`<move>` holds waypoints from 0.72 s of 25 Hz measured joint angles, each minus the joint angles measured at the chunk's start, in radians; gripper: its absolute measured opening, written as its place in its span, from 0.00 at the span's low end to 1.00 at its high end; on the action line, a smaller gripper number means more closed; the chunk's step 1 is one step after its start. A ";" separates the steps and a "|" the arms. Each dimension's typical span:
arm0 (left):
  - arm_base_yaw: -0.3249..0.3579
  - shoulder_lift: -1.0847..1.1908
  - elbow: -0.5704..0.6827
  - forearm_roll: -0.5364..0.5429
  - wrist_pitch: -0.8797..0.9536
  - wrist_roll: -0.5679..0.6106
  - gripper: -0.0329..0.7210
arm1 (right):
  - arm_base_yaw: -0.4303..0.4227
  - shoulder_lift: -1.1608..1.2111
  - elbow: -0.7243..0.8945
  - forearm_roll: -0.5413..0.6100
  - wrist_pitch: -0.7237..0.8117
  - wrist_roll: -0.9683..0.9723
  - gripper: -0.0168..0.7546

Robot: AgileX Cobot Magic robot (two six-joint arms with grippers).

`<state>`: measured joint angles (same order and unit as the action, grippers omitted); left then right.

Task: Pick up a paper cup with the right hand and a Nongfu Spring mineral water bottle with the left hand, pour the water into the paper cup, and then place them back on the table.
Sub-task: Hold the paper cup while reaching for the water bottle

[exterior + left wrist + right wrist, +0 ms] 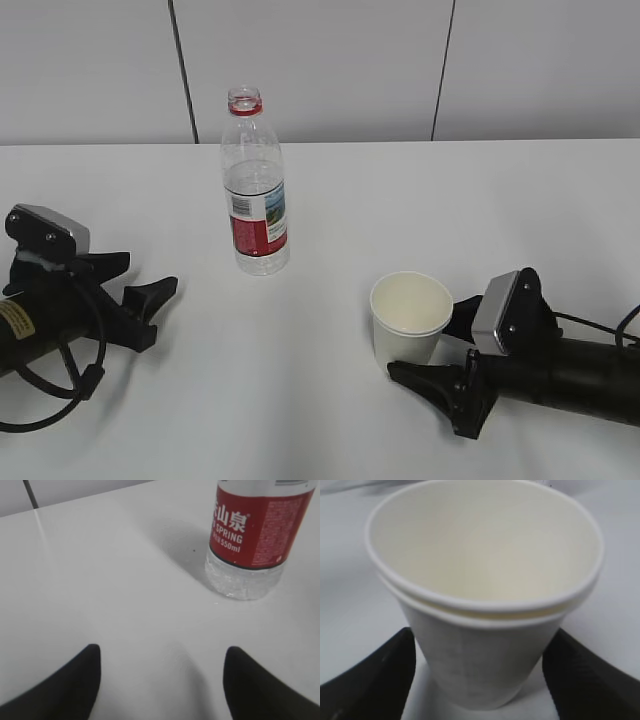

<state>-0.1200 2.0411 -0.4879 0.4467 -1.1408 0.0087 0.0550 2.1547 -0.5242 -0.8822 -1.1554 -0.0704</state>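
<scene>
1. On the left of the white bench (330,400), my left hand (150,300) lies low and nearly flat, pointing right toward the middle, its grey wrist block tilted up.
2. Its jaws stand well apart with nothing between them; in the left wrist view both fingertips (75,680) show over bare bench.
3. Ahead of them and off to the right, clear of the jaws, the Nongfu Spring mineral water bottle (256,190) stands upright, capless, red label facing me.
4. On the right, my right hand (435,360) also lies low, reaching left, wrist block angled upward.
5. Its jaws are spread wide on either side of the paper cup (410,318), which stands upright on the bench.
6. From the right wrist view, the cup (485,605) sits between the two fingers (375,680); I cannot tell whether either finger touches its wall.
</scene>
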 joint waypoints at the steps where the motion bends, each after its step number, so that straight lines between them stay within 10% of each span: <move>1: 0.000 0.000 0.000 0.000 0.000 0.000 0.66 | 0.004 0.004 -0.009 0.000 0.000 0.000 0.78; 11: 0.000 0.000 0.000 0.000 0.000 0.000 0.66 | 0.020 0.005 -0.049 0.011 0.000 0.000 0.77; 18: 0.000 0.000 -0.007 -0.004 0.000 0.000 0.66 | 0.020 0.006 -0.051 0.027 0.000 -0.008 0.58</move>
<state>-0.1200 2.0411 -0.4945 0.4426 -1.1408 0.0087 0.0750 2.1611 -0.5756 -0.8549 -1.1554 -0.0784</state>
